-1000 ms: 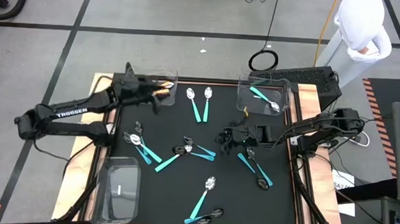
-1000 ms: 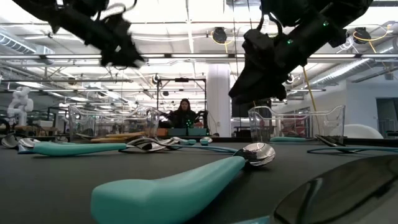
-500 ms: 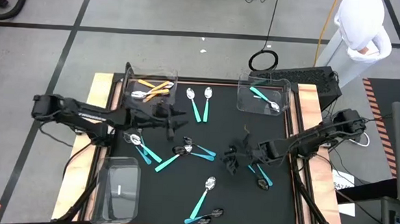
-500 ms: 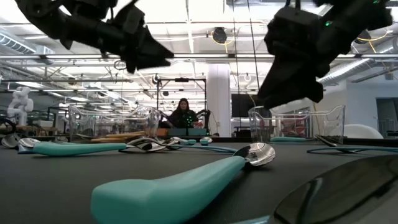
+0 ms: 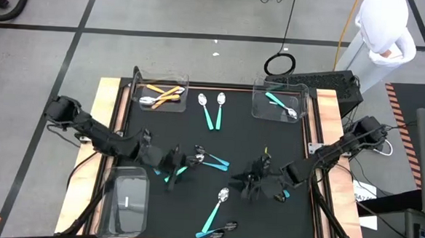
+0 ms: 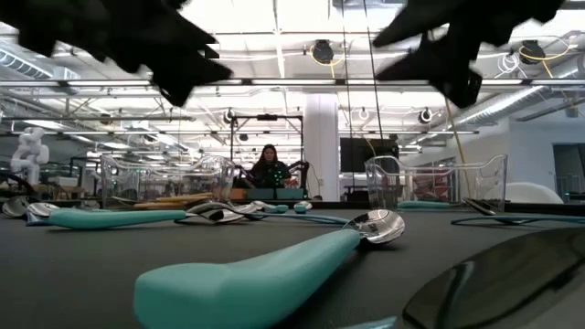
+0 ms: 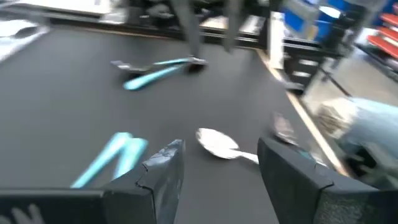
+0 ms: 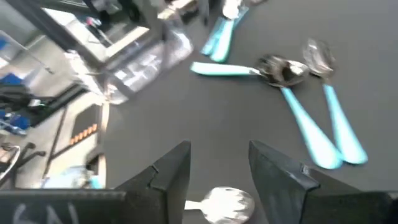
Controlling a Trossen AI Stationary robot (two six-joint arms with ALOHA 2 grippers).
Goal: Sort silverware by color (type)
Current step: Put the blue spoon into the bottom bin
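Observation:
Teal-handled silverware lies scattered on the black mat: two spoons (image 5: 211,110) near the far edge, a crossed cluster (image 5: 201,160) at the centre, and one silver-headed spoon (image 5: 216,209) toward the near edge. Orange-handled pieces (image 5: 163,95) lie in the far-left bin, and teal ones (image 5: 282,104) in the far-right bin. My left gripper (image 5: 174,166) is open and hovers left of the centre cluster. A silver spoon head (image 7: 216,142) shows beyond its fingers. My right gripper (image 5: 247,188) is open right of the silver-headed spoon, whose head (image 8: 226,202) shows between its fingers.
A clear bin (image 5: 125,196) stands at the near-left corner. Another teal spoon with a dark head (image 5: 217,231) lies at the near edge, and more teal pieces (image 5: 281,190) lie behind my right gripper. A person sits far off in the room (image 6: 270,168).
My left gripper has swung from the far-left bin toward the near edge and now sits by the centre cluster. My right gripper has moved from the mat's centre-right toward the near edge, ending beside the silver-headed spoon. No silverware has moved.

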